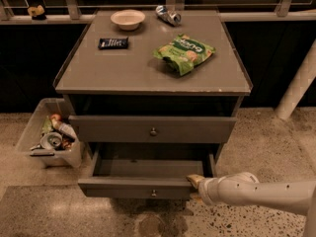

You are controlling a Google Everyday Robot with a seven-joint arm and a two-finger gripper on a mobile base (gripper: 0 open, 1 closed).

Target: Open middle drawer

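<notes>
The middle drawer (pixel 143 186) is a grey flat-fronted drawer with a small round metal knob (pixel 153 193). It stands pulled out from the grey cabinet, and its inside shows empty. My gripper (pixel 195 182) is at the right end of the drawer front's top edge, touching it. The white arm reaches in from the lower right. Above it, the taller grey drawer (pixel 153 130) with its own knob sits nearly closed. The lowest drawer is hidden under the open one.
On the cabinet top (pixel 123 73) lie a white bowl (pixel 128 19), a dark snack bar (pixel 113 43), a green chip bag (pixel 184 52) and a crushed can (pixel 168 14). A clear bin of trash (pixel 49 139) stands on the floor at the left. A white post (pixel 296 83) stands at the right.
</notes>
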